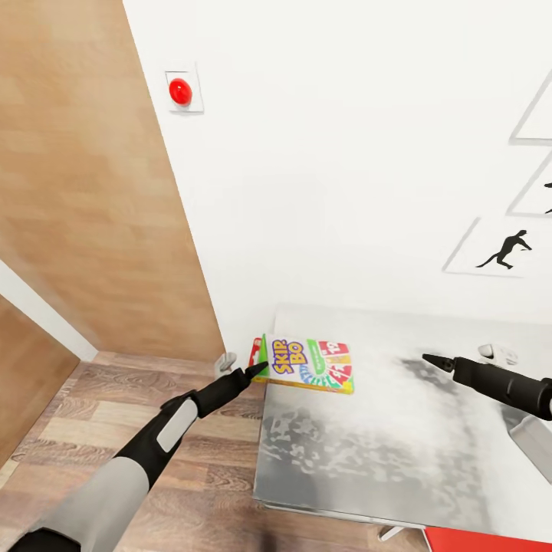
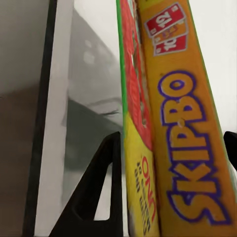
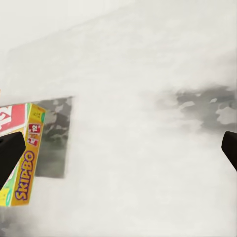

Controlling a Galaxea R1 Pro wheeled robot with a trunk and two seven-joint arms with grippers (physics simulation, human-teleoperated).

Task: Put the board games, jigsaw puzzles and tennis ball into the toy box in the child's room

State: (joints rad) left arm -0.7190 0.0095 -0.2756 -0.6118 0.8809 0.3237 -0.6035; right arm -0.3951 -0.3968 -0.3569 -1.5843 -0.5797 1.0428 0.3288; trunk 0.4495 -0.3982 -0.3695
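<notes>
Clamping my left gripper (image 1: pixel 259 371) on the near-left end of the Skip-Bo board game (image 1: pixel 310 363), I judge it pinched, though one finger is half hidden. Its long axis runs rightward along the table (image 1: pixel 360 452) edge; my right gripper (image 1: pixel 426 359) hangs open, farther off.

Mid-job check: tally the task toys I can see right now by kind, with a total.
Board games: 1, the slim yellow-red-green printed Skip-Bo box at the corner of the light grey table top, at the left tool
Jigsaw puzzles: 0
Tennis balls: 0
Total: 1
</notes>
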